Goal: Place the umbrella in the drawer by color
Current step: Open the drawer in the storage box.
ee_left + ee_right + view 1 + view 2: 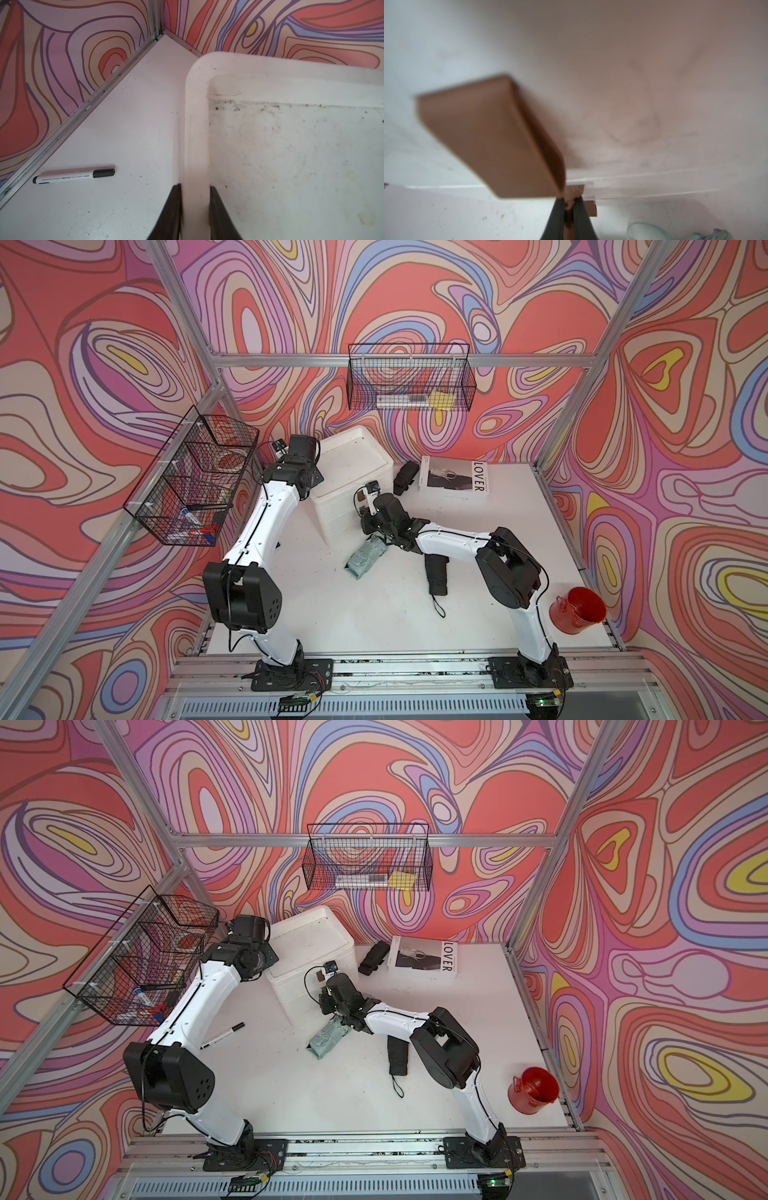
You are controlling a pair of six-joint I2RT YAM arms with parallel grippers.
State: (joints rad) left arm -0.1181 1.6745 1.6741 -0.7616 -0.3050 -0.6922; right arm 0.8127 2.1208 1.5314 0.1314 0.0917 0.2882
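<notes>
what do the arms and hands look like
The left arm and right arm have white curved links between bulky black joint housings, with a thin black cable clipped along each. They stand on black base plates. The left hand and right hand have dark fingers tapering toward the tips.

Three umbrellas (363, 560) — one mint, two black — two wire baskets (361, 381), one book (453, 481), one bucket (559, 616).

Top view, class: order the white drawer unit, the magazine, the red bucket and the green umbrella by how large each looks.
Largest: white drawer unit.
Next: magazine and red bucket, about alike, so not ranked.
Smallest: green umbrella, partly hidden by the right arm.
</notes>
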